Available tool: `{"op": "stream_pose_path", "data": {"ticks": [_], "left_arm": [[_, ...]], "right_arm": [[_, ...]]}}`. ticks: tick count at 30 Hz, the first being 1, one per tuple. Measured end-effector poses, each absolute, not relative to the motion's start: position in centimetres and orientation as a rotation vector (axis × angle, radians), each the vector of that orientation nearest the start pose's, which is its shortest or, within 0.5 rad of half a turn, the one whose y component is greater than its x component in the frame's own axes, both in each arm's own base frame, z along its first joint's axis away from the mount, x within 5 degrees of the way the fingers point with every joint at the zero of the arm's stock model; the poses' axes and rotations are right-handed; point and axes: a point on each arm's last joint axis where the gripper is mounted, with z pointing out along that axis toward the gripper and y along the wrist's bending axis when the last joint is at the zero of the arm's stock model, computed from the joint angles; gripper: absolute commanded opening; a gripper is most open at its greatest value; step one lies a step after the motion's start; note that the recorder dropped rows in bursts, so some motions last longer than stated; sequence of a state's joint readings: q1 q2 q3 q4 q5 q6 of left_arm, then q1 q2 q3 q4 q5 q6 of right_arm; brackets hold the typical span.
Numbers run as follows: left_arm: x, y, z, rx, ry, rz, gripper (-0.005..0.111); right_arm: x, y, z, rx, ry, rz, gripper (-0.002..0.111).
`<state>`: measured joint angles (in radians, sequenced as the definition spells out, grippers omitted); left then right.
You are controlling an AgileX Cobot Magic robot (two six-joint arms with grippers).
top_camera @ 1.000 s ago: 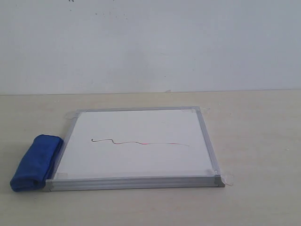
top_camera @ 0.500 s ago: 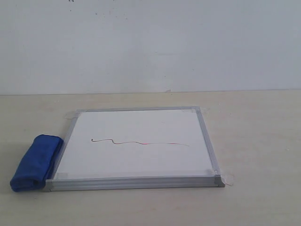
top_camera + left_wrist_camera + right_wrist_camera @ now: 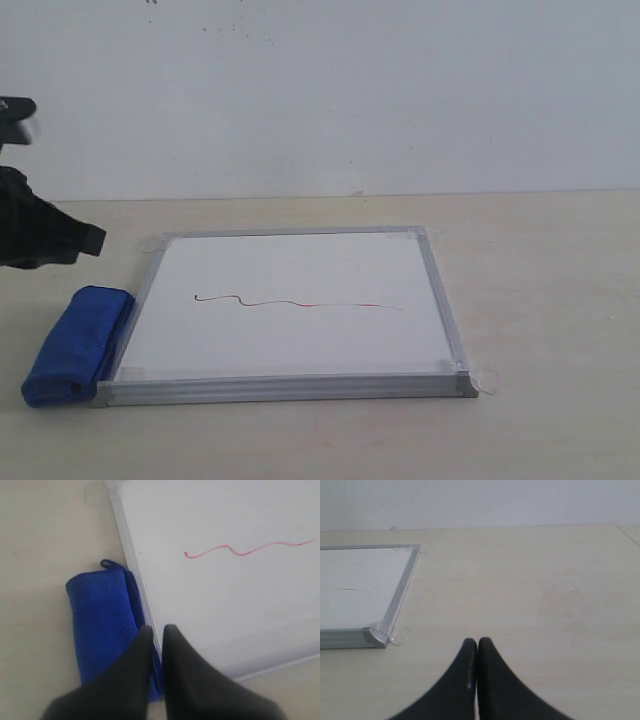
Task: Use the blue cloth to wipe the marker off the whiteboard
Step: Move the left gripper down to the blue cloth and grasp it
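**Left gripper [image 3: 156,630] well above the blue cloth [image 3: 100,615]**

Your left arm [image 3: 40,235] reaches in over the cloth, which lies on the surface [image 3: 540,300] against the whiteboard [image 3: 300,345] frame. The gripper's jaws are almost together, holding nothing. The marker [image 3: 290,303] line crosses the board. Your right gripper [image 3: 477,642] is pressed together well away from the board.
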<state>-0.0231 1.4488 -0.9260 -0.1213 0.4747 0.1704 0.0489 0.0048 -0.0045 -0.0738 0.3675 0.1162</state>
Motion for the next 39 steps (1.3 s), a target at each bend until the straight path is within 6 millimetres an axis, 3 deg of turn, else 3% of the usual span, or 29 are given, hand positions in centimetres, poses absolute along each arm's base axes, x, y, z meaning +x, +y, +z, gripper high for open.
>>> {"op": "stream_pose_path", "data": {"ticks": [5, 7, 20, 27, 34, 39], "left_arm": [[31.1, -1.1, 22.1, 0.086, 2.539, -0.06, 0.061], [31.5, -0.9, 21.4, 0.044, 2.549, -0.066, 0.07], [32.7, -0.2, 17.7, 0.053, 2.632, -0.005, 0.073], [32.8, 1.8, 16.8, -0.027, 2.661, 0.032, 0.073], [33.3, 2.1, 15.2, -0.022, 2.68, 0.044, 0.088], [33.5, 2.2, 14.2, 0.001, 2.695, 0.057, 0.089]], "right_arm": [[5.3, 0.0, 18.1, 0.017, 1.851, 0.043, 0.0], [5.3, 0.0, 18.1, 0.017, 1.851, 0.043, 0.0], [5.3, 0.0, 18.1, 0.017, 1.851, 0.043, 0.0], [5.3, 0.0, 18.1, 0.017, 1.851, 0.043, 0.0], [5.3, 0.0, 18.1, 0.017, 1.851, 0.043, 0.0], [5.3, 0.0, 18.1, 0.017, 1.851, 0.043, 0.0]]}}
